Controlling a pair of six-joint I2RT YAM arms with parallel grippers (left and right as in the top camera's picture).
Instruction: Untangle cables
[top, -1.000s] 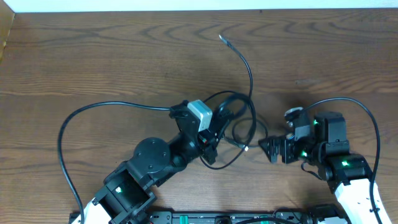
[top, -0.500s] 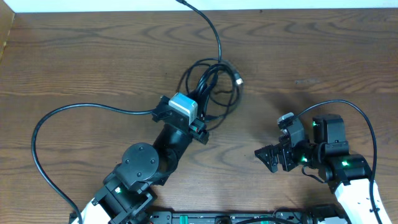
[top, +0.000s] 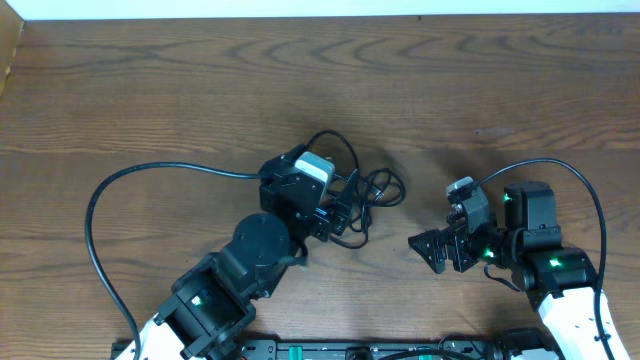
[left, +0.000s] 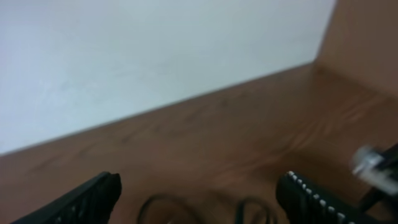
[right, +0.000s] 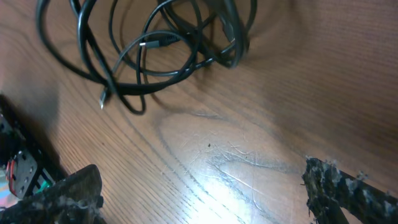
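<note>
The cables (top: 372, 192) lie on the wooden table (top: 180, 90) as a small bunch of thin black loops near the middle. My left gripper (top: 345, 207) stands right at the bunch's left side, jaws wide apart. In the blurred left wrist view, two cable loops (left: 166, 208) show low between the spread fingers (left: 93, 198) of that gripper (left: 202, 200), and nothing is held. My right gripper (top: 424, 250) is open a little to the right of the bunch, apart from it. The right wrist view has the cables (right: 155, 53) ahead of the open gripper (right: 205, 193), with bare wood between its fingers.
A thick black arm cable (top: 120, 190) arcs over the table left of the left arm. Another arm cable (top: 575, 175) curves above the right arm. A pale wall runs along the table's far edge (top: 300, 15). A wooden side panel (left: 367, 37) rises at the left.
The left gripper, shut on the cables half a second ago, has swung nearer and rightward and opened. The cables dropped into a tighter heap; the long end no longer reaches the far edge.
</note>
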